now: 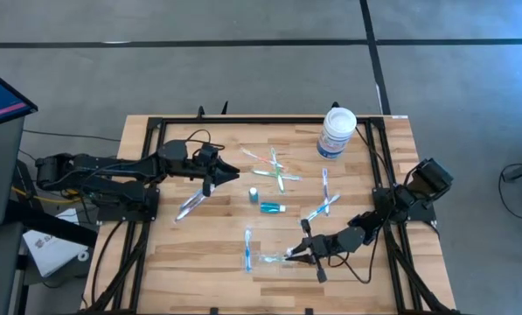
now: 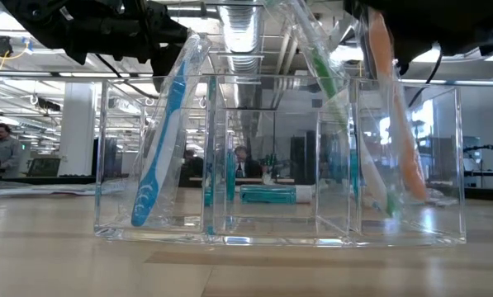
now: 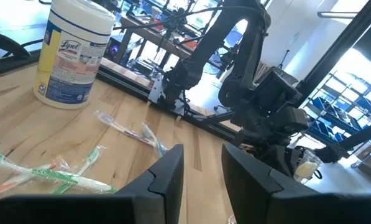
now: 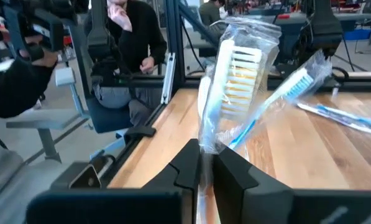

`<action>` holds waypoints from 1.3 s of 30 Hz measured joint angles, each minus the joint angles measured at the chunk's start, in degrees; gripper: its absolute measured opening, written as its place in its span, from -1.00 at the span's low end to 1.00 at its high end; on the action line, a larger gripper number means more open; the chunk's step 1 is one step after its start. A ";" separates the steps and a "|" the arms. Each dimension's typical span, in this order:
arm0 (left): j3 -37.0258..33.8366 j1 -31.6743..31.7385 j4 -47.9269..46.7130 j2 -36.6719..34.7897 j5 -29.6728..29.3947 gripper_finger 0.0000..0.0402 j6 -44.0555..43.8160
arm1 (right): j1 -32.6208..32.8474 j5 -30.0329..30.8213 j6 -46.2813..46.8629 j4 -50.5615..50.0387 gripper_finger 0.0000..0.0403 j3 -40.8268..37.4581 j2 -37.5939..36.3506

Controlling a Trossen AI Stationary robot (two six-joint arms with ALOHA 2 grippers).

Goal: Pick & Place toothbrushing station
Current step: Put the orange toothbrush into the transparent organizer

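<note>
Clear plastic tray (image 2: 279,157) sat at the near edge of the wooden tabletop (image 1: 217,236), with three compartments in the low view: a blue toothbrush (image 2: 159,140) leaned in one end bay, a green one (image 2: 337,115) and an orange-handled one (image 2: 392,124) leaned in the other end bay.

My right arm reached in low from the right side of the frame, elbow bent, forearm angled toward the near edge. My right jaws (image 1: 297,255) (image 4: 204,165) were right at the tray, pinched nearly together on a wrapped white-bristled toothbrush (image 4: 225,87), which stood up between the fingers. A second wrapped brush with a blue handle (image 4: 278,99) crossed just behind it.

My left arm lay stretched almost flat across the left half of the tabletop, wrist pointing toward the middle. My left jaws (image 1: 215,178) (image 3: 201,171) were parted with a clear gap and nothing between them in the wrist view. A wrapped brush (image 1: 191,205) lay just beside them on the boards.

Other pieces on the tabletop: teal tube (image 1: 272,207) near the centre, crossed green brushes (image 1: 276,171) beyond it, blue brushes (image 1: 323,197) to the right. White wipes tub (image 1: 337,133) (image 3: 73,53) stood upright at the far edge.
</note>
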 joint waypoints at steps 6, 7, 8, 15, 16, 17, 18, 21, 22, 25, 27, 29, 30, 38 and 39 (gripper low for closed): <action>0.00 0.00 0.00 0.00 0.01 -0.48 0.00 | -0.02 0.02 1.22 -2.18 -0.90 0.02 -0.02; 0.00 0.00 0.00 0.00 0.01 -0.48 -0.01 | -0.15 0.02 1.66 -2.78 -0.88 0.02 -0.02; 0.00 0.00 0.00 0.00 0.01 -0.48 -0.01 | -0.29 0.00 2.06 -3.03 -0.86 0.03 -0.02; 0.00 0.00 0.00 0.00 0.01 -0.48 0.00 | -0.70 -0.01 2.26 -3.94 -0.79 0.03 -0.02; 0.00 0.00 0.00 0.00 0.01 -0.48 -0.01 | -0.70 -0.01 2.26 -4.00 -0.79 0.04 -0.02; 0.00 0.00 0.00 0.00 0.01 -0.48 0.00 | -0.70 -0.01 2.26 -4.22 -0.80 0.04 -0.02; 0.00 0.00 0.00 0.00 0.01 -0.48 -0.01 | -0.70 -0.01 2.26 -4.52 -0.80 0.04 -0.02; 0.00 0.00 0.00 0.00 0.01 -0.48 0.00 | -0.70 -0.01 2.26 -4.68 -0.81 0.02 -0.03; 0.00 0.00 0.00 0.00 0.01 -0.48 0.00 | -0.70 -0.01 2.26 -4.66 -0.80 0.04 -0.03; 0.00 0.00 -0.01 0.00 0.01 -0.48 -0.01 | -0.70 -0.01 2.26 -4.62 -0.76 0.04 -0.04; 0.00 0.00 -0.01 0.00 0.01 -0.48 0.00 | -0.70 -0.01 2.24 -4.60 -0.71 0.02 -0.04; 0.00 0.00 -0.02 0.00 0.01 -0.48 0.00 | -0.70 -0.01 2.24 -4.58 -0.65 0.04 -0.04; 0.00 0.00 -0.02 0.00 0.01 -0.48 0.00 | -0.70 -0.01 2.24 -4.58 -0.61 0.02 -0.04; 0.00 0.00 -0.02 0.00 0.01 -0.48 0.00 | -0.70 -0.01 2.20 -4.55 -0.29 0.02 -0.04; 0.00 0.00 -0.02 0.00 0.01 -0.48 -0.02 | -0.70 -0.01 2.18 -4.53 -0.25 0.04 -0.04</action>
